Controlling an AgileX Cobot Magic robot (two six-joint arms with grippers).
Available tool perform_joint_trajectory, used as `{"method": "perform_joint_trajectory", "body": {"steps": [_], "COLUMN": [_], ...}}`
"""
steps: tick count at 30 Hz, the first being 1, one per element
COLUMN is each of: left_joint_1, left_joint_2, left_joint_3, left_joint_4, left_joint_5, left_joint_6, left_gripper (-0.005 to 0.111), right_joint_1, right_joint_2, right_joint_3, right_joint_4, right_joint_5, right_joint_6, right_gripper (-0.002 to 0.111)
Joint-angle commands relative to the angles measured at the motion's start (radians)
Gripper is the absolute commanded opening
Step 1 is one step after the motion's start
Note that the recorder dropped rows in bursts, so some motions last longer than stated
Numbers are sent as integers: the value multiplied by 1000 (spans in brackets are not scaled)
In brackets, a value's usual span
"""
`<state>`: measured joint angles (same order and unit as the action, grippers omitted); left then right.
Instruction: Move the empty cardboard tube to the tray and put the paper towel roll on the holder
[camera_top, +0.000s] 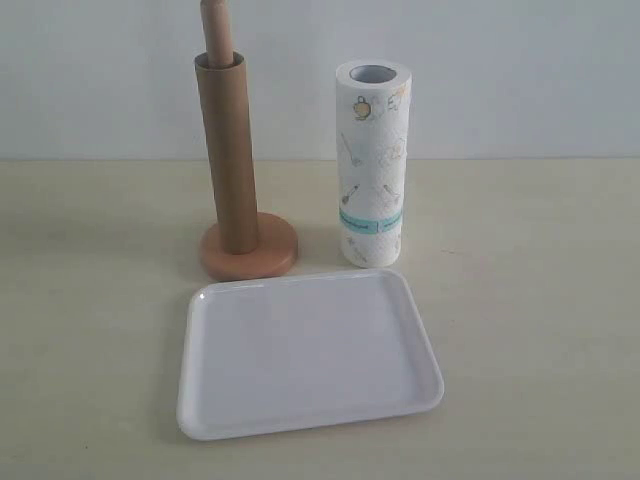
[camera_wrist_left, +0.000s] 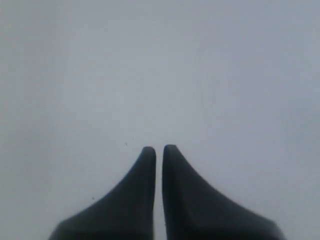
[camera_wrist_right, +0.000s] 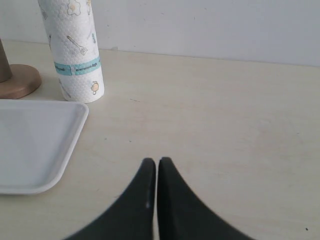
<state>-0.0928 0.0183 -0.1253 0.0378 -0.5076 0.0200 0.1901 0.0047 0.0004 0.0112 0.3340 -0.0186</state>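
The brown cardboard tube (camera_top: 227, 150) stands upright, slid over the dowel of the wooden holder (camera_top: 249, 250), whose tip pokes out above it. To its right the printed paper towel roll (camera_top: 373, 165) stands upright on the table. In front of both lies the white tray (camera_top: 305, 350), with nothing in it. Neither gripper shows in the exterior view. My left gripper (camera_wrist_left: 159, 148) is shut, facing only a plain grey surface. My right gripper (camera_wrist_right: 157, 161) is shut and empty over bare table, apart from the tray (camera_wrist_right: 35, 145), the roll (camera_wrist_right: 75, 50) and the holder base (camera_wrist_right: 19, 80).
The beige table (camera_top: 530, 300) stretches to both sides of the objects, with a pale wall (camera_top: 500, 70) behind it.
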Motion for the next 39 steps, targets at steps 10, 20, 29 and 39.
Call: {"method": "perform_joint_trajectory", "body": {"steps": [10, 20, 29, 39], "left_joint_1": [2, 2, -1, -1], "left_joint_2": [635, 935, 1188, 1544], "left_joint_3": [-409, -409, -409, -469], "left_joint_4": [33, 33, 196, 843], "left_joint_5": [419, 314, 122, -602], "left_joint_6": [-48, -79, -466, -532], "left_gripper": [4, 4, 4, 4], "right_joint_1": [-1, -1, -1, -1], "right_joint_2": [-5, -5, -5, -5], "right_joint_3": [0, 0, 0, 0], "right_joint_4": [2, 2, 2, 2], "right_joint_5": [-3, -3, -3, -3], "right_joint_6": [-3, -3, -3, -3], "right_gripper": [1, 1, 1, 1]}}
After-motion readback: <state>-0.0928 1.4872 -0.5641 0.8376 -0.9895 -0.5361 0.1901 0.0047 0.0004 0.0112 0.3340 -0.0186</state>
